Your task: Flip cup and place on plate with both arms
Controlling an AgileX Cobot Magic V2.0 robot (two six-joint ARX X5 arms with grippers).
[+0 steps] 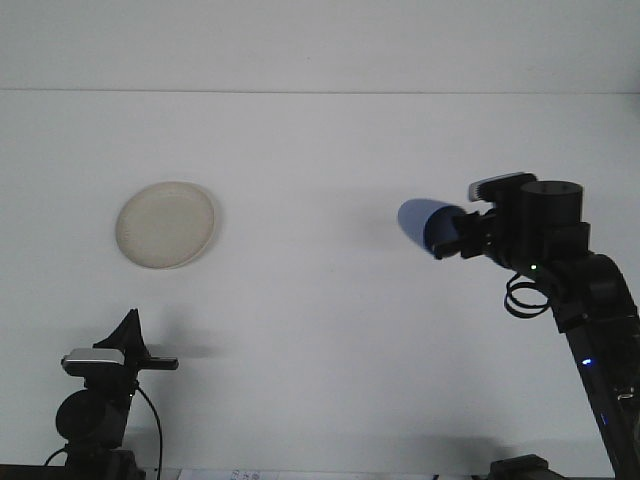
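Observation:
A blue cup (pixel 425 224) hangs above the table right of centre, tipped on its side with its closed end pointing left. My right gripper (pixel 458 236) is shut on the cup's right end, its black wrist rising behind it. The cream plate (pixel 165 224) lies flat on the white table at the left, far from the cup. My left gripper (pixel 130 327) rests low at the front left, pointing level, with its fingers together and nothing in them.
The white table (pixel 320 330) spreads wide between the plate and the right arm. A pale wall edge runs across the back. The right arm's dark links (pixel 600 340) fill the lower right corner.

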